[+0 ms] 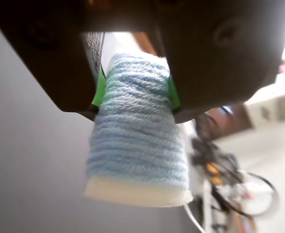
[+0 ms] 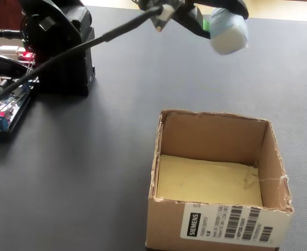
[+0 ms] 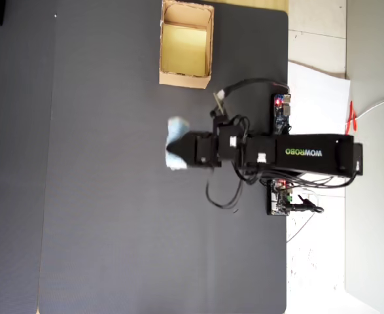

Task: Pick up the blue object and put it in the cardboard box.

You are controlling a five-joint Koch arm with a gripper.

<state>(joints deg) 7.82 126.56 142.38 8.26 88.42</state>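
The blue object (image 1: pixel 137 141) is up in the air, squeezed between the two jaws of the gripper (image 1: pixel 135 90). In the wrist view you can see the green pads (image 1: pixel 99 90) pressing on both its sides, so the gripper is closed tight on it. The block looks wrapped in pale blue ribbed stuff, with a white end at the bottom.

In the overhead view the blue object (image 3: pixel 176 150) hangs over the dark mat (image 3: pixel 100 196), well apart from the cardboard box (image 3: pixel 186 79). In the fixed view the box (image 2: pixel 216 222) is open and looks empty, with a yellowish floor.

So the picking up is done. I think what is left is to carry the block over the box and let go.

The white label (image 2: pixel 231 222) on the box says SIEMENS and has bar codes. The arm (image 3: pixel 303 154) says WOWROBO
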